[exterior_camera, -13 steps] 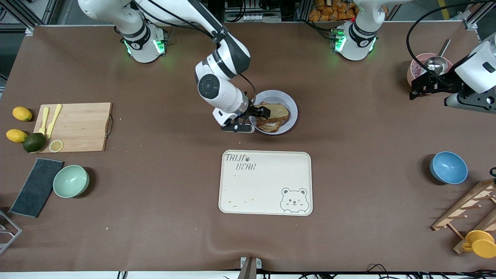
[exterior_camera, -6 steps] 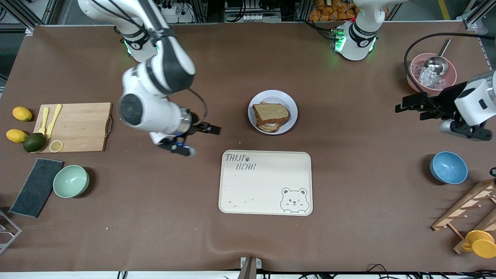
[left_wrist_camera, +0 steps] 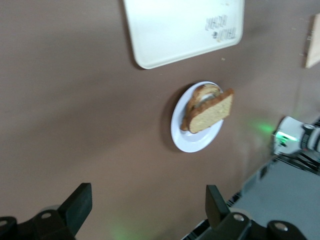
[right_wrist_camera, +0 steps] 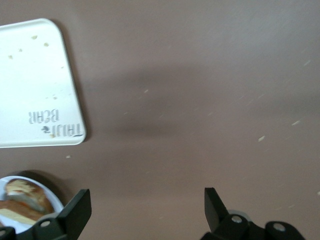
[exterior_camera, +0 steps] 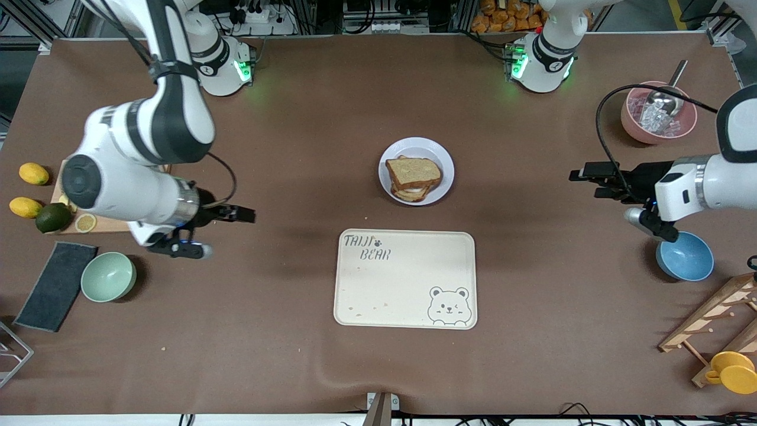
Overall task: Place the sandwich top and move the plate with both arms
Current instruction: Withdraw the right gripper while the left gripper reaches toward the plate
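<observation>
The sandwich top [exterior_camera: 414, 170], a brown bread slice, lies on the stacked sandwich on the pale round plate [exterior_camera: 442, 155] in the middle of the table. No gripper touches it. My right gripper [exterior_camera: 245, 215] hangs open and empty over bare table between the cutting board and the tray. Toward the left arm's end of the table, my left gripper [exterior_camera: 591, 182] is open and empty too, pointing at the plate. The left wrist view shows the plate [left_wrist_camera: 192, 142] and sandwich top [left_wrist_camera: 212, 112] well off from the gripper [left_wrist_camera: 148, 205]. In the right wrist view the gripper [right_wrist_camera: 147, 207] is over bare table with the plate [right_wrist_camera: 22, 226] at the edge.
A cream bear-printed tray [exterior_camera: 405, 278] lies nearer the front camera than the plate. At the right arm's end are a cutting board [exterior_camera: 127, 222], lemons, a green bowl [exterior_camera: 108, 276] and a dark cloth. A blue bowl [exterior_camera: 686, 257], pink ice bowl [exterior_camera: 658, 112] and wooden rack stand at the left arm's end.
My right gripper has let go of the sandwich top on the plate and swung away toward the cutting board. The left gripper has come from by the pink bowl toward the middle.
</observation>
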